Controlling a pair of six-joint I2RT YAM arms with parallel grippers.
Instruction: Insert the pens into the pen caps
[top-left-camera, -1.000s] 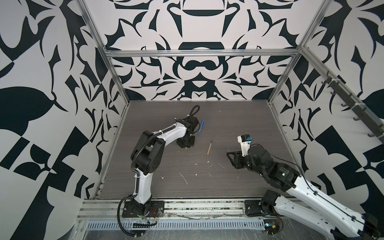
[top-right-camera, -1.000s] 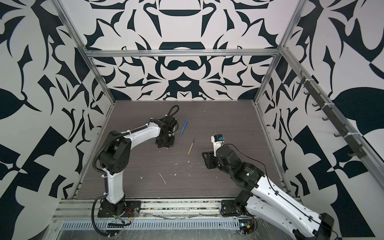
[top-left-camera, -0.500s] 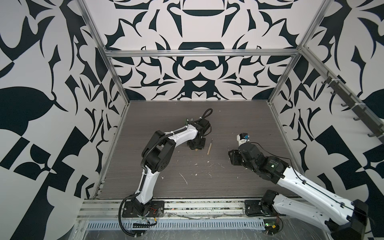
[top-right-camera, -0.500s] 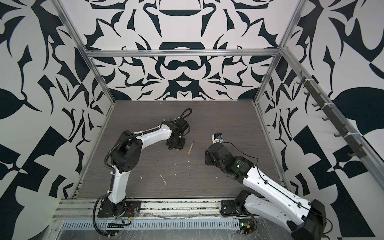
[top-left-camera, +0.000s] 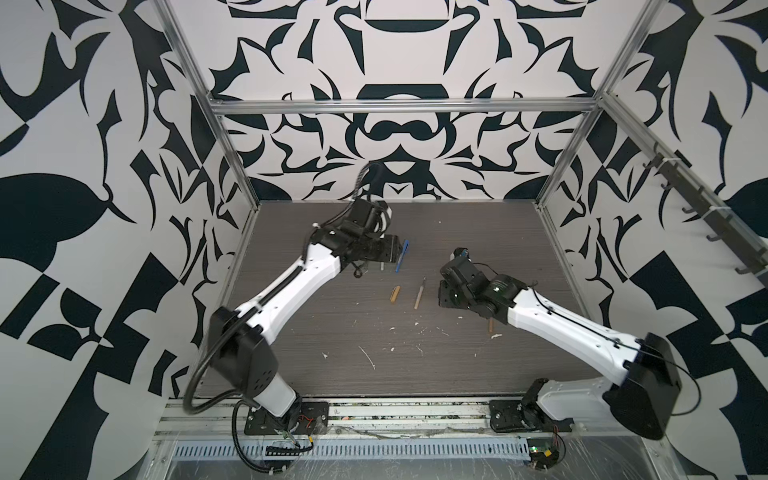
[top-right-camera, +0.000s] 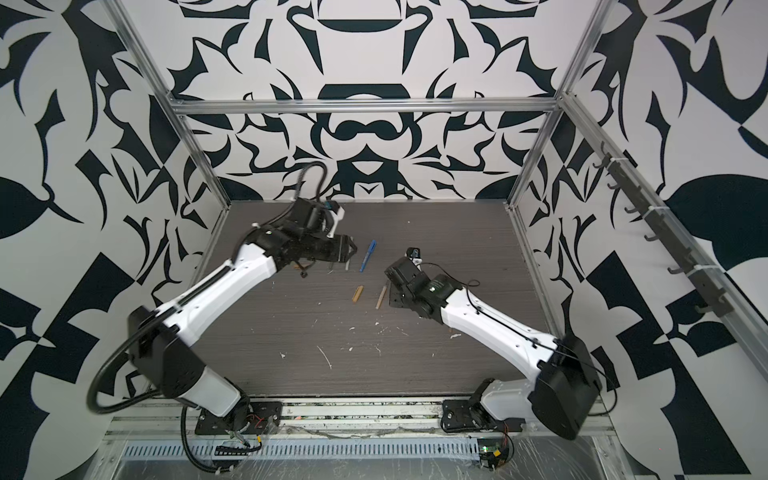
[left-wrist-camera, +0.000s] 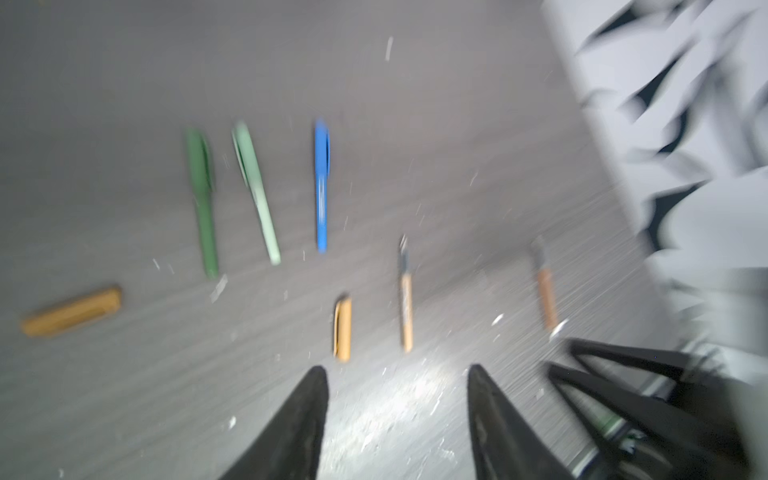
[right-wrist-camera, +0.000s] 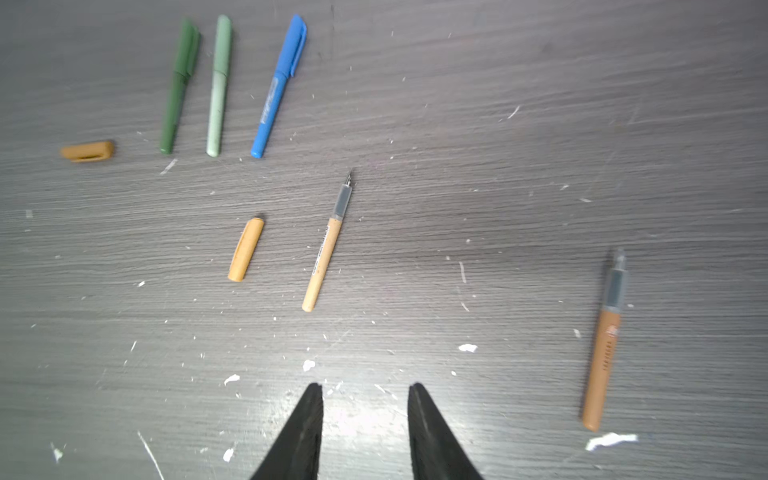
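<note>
- Left gripper (left-wrist-camera: 397, 372): over the last second its jaws went from nearly closed to about half parted. Nothing sits between them now. The left wrist view is smeared, so the arm is likely mid-swing.
- Blue pen (top-left-camera: 402, 257): capped, flat on the worktop (right-wrist-camera: 498, 124) just beside that gripper, slightly above centre in both top views. Read the tan cap as your release.
- Dark green pen (right-wrist-camera: 178, 87) and pale green pen (right-wrist-camera: 219, 85): capped, side by side next to the blue one.
- Right gripper (right-wrist-camera: 365, 386): has swung in toward the centre, jaws narrowly apart, empty.
- Judgement: three of five done.
- Tan pen (right-wrist-camera: 326, 249): uncapped, near its tan cap (right-wrist-camera: 246, 249), mid-frame in the top views, just ahead of the right gripper. Probably your next pair.
- Orange-brown pen (right-wrist-camera: 602, 349): uncapped, well apart from the orange-brown cap (right-wrist-camera: 87, 151), which lies beyond the green pens.
</note>
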